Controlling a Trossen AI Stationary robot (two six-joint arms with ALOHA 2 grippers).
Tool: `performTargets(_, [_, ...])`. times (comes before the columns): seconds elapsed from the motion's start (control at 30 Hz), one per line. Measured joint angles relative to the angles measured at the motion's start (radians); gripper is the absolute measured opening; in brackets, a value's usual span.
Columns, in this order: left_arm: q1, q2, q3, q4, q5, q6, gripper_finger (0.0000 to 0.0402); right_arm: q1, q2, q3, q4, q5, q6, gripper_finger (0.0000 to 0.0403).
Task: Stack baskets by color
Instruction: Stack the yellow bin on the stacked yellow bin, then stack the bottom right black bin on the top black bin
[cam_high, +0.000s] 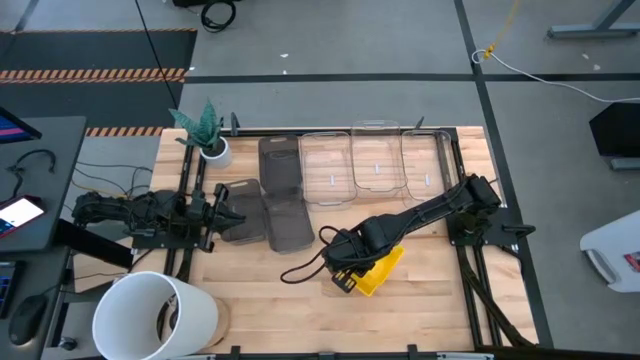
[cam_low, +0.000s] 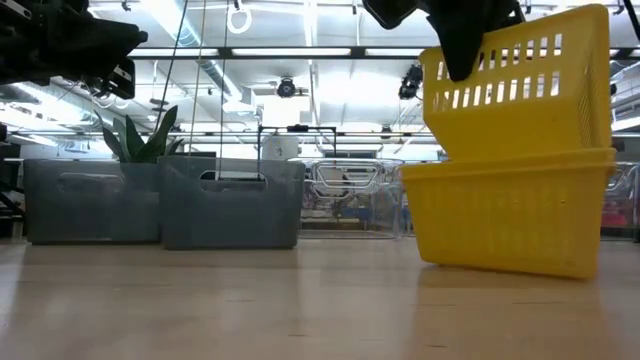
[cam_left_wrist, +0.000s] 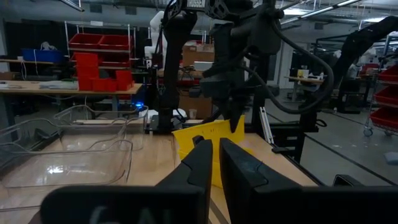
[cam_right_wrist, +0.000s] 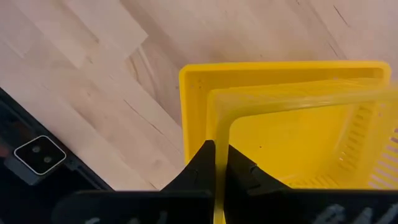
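Note:
Two yellow baskets sit near the table's middle right. The lower one (cam_low: 510, 215) rests flat on the wood, and the upper one (cam_low: 530, 80) is tilted with its bottom sunk into it. My right gripper (cam_right_wrist: 216, 149) is shut on the upper basket. Three dark grey baskets (cam_high: 285, 195) lie at the left-centre. Three clear baskets (cam_high: 375, 160) stand in a row at the far edge. My left gripper (cam_left_wrist: 214, 155) waits at the table's left, level, its fingers close together with nothing between them. My right gripper pinches the rim of the upper yellow basket's end wall (cam_right_wrist: 214, 124), one finger inside the basket and one outside. The fingers come from above, pointing down. The basket sits tilted, its bottom inside the lower yellow basket (cam_right_wrist: 186, 81).
A big white bucket (cam_high: 155, 315) stands at the near left corner. A small white plant pot (cam_high: 212, 150) is at the far left. Black frame rails (cam_high: 460, 180) run along the table's sides. Bare wood (cam_high: 280, 310) lies along the near edge.

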Motion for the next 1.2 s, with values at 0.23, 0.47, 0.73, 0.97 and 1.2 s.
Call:
performTargets(0.23, [0.0, 0.0, 0.0, 0.0, 0.0, 0.0, 0.0031, 0.0, 0.0, 0.0, 0.001, -0.008, -0.02, 0.0017])
performTargets(0.47, [0.0, 0.0, -0.001, 0.0, 0.0, 0.0, 0.0038, 0.0, 0.0, -0.072, 0.048, -0.08, -0.026, 0.006])
performTargets(0.73, [0.0, 0.0, -0.001, 0.0, 0.0, 0.0, 0.003, -0.003, 0.0, -0.1, 0.08, -0.109, -0.037, 0.0125])
performTargets(0.97, [0.0, 0.0, -0.001, 0.0, 0.0, 0.0, 0.0037, -0.005, 0.0, -0.1, 0.115, -0.097, -0.04, 0.0141])
performTargets(1.2, [0.0, 0.0, -0.001, 0.0, 0.0, 0.0, 0.0033, -0.004, -0.001, -0.1, 0.067, 0.03, -0.142, 0.014])
